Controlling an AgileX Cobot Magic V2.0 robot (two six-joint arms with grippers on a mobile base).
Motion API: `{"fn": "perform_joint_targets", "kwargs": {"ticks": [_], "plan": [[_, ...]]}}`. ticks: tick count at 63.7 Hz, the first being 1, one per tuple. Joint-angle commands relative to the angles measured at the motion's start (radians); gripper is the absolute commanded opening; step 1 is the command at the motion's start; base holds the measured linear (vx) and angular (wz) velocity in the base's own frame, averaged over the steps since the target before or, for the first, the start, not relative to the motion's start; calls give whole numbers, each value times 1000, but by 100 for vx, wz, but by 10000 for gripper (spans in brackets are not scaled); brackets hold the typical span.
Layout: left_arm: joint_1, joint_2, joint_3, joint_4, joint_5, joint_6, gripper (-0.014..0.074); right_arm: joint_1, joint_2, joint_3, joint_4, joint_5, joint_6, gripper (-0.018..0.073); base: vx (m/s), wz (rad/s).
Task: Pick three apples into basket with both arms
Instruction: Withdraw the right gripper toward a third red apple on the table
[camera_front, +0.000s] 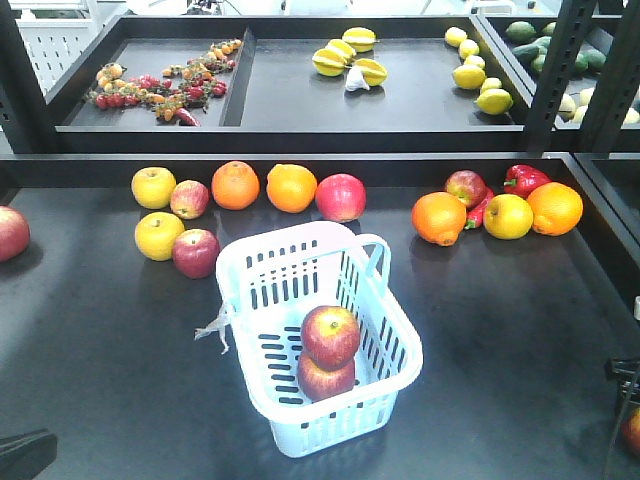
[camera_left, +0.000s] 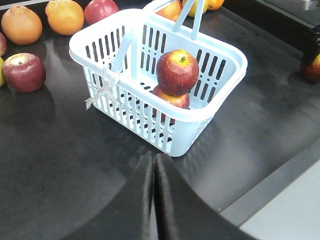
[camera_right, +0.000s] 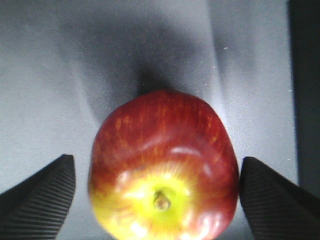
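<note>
The pale blue basket (camera_front: 250, 262) stands mid-table with two red apples stacked inside, one (camera_front: 331, 335) on top of the other (camera_front: 325, 380). From the left wrist the same basket (camera_left: 100, 40) and its top apple (camera_left: 177, 71) show just beyond my left gripper (camera_left: 154, 165), which is shut and empty above the table near the basket's corner. A third apple (camera_right: 160, 135) lies stem-up on the table between the fingers of my right gripper (camera_right: 156, 161). That gripper is open, with a gap on the left side. In the front view this apple (camera_front: 632, 430) sits at the right edge.
Loose apples (camera_front: 196, 252), oranges (camera_front: 291, 187) and yellow fruits (camera_front: 159, 235) lie behind the basket on the left. An orange (camera_front: 438, 217), an apple, a yellow fruit and a red pepper (camera_front: 525, 180) sit at the back right. A raised shelf (camera_front: 300, 140) borders the table behind.
</note>
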Motion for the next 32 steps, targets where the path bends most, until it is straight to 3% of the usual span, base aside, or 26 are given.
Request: {"fn": "perform_joint_targets", "kwargs": {"ticks": [1, 15, 32], "plan": [[-4, 7, -25, -26, -57, -7, -7, -7, -39, -21, -6, -5, -2, 582, 0, 0], [-4, 7, -25, -26, -57, -7, -7, -7, -38, -21, -6, -4, -2, 463, 0, 0], [-4, 7, -25, -25, -57, -7, -7, -7, -112, -29, 53, 16, -19, 240, 0, 0]]}}
